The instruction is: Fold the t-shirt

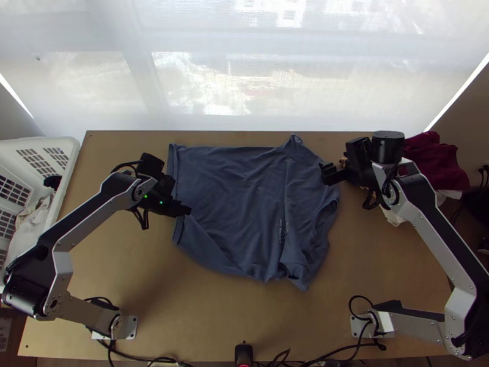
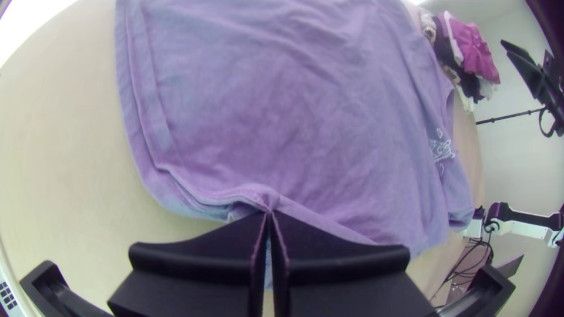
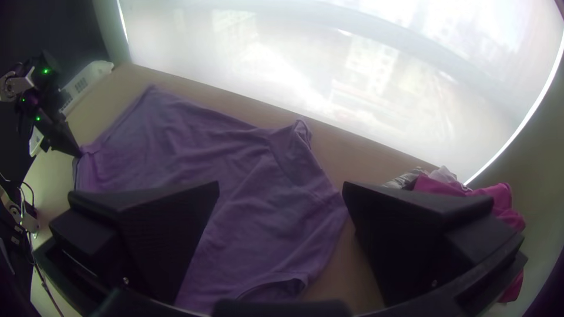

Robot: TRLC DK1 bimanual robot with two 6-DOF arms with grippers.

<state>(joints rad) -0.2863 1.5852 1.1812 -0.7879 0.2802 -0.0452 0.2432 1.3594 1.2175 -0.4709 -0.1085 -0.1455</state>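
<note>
Your left claw (image 2: 269, 213) pinches the t-shirt (image 1: 238, 202) at its hem; your right claw (image 1: 328, 174) gapes wide near the shoulder end. It's mostly spread on the worktop (image 1: 195, 306). Likely you're gripping up to fold; next, secure the shoulder.

White basket (image 1: 68, 171) and maroon cloth (image 1: 431, 160) at opposite sides of the table (image 1: 156, 269), window (image 1: 208, 37) beyond

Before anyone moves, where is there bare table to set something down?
The table is bare between the t-shirt and near edge, and between the basket and the shirt's far left corner. Crowded around the left gripper and the clothes pile.
</note>
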